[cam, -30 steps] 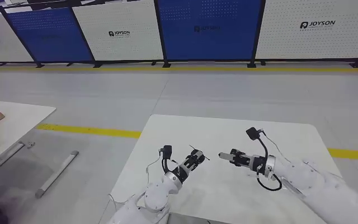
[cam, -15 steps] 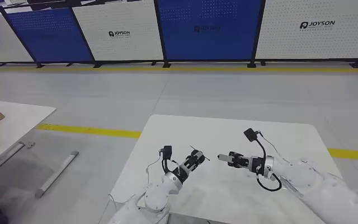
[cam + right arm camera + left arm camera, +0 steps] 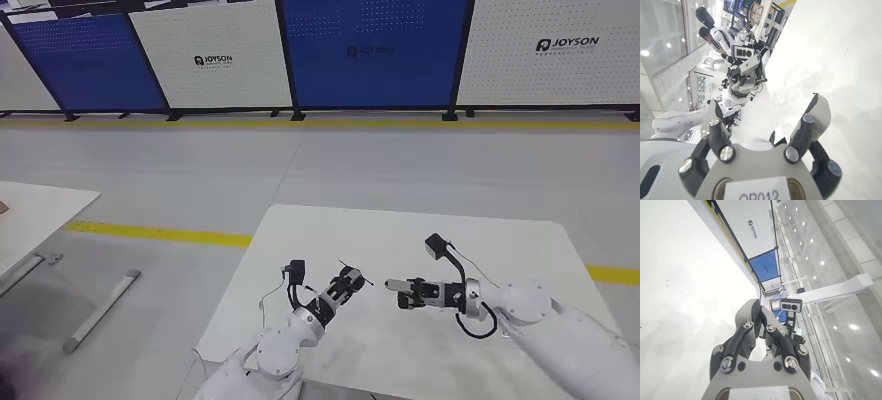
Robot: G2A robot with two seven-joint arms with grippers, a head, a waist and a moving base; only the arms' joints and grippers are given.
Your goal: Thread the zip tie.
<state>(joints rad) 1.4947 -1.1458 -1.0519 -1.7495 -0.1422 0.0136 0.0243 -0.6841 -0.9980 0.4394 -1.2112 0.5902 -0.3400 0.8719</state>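
Left jaws pinch what seems the zip tie; right jaws spread.

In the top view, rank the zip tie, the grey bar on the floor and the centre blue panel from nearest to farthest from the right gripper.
From the right gripper:
1. The zip tie, just across from it, pinched in the left gripper.
2. The grey bar, on the floor off to the left.
3. The centre blue panel, far back across the floor.

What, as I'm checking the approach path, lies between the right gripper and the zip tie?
Nothing: the top view shows only bare table between the right gripper and the zip tie.
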